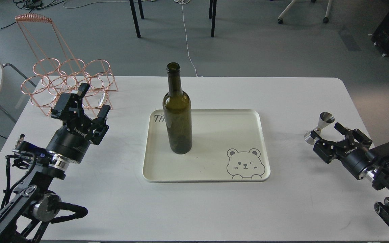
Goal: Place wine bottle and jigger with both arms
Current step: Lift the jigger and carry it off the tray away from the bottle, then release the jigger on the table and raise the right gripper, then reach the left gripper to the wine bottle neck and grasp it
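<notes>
The wine bottle (pixel 177 114), dark olive-green, stands upright on the left part of the cream tray (pixel 214 177) in mid-table. The silver jigger (pixel 320 127) stands on the white table to the right of the tray. My right gripper (pixel 327 132) is low at the jigger. Its fingers are spread, one on each side of the jigger, and do not clamp it. My left gripper (pixel 94 100) is open and empty above the table's left side, well left of the bottle.
A copper wire bottle rack (pixel 68 82) stands at the table's back left corner, just behind my left gripper. The tray has a bear drawing (pixel 245 163) at its front right. The table's right edge is to the right of the jigger.
</notes>
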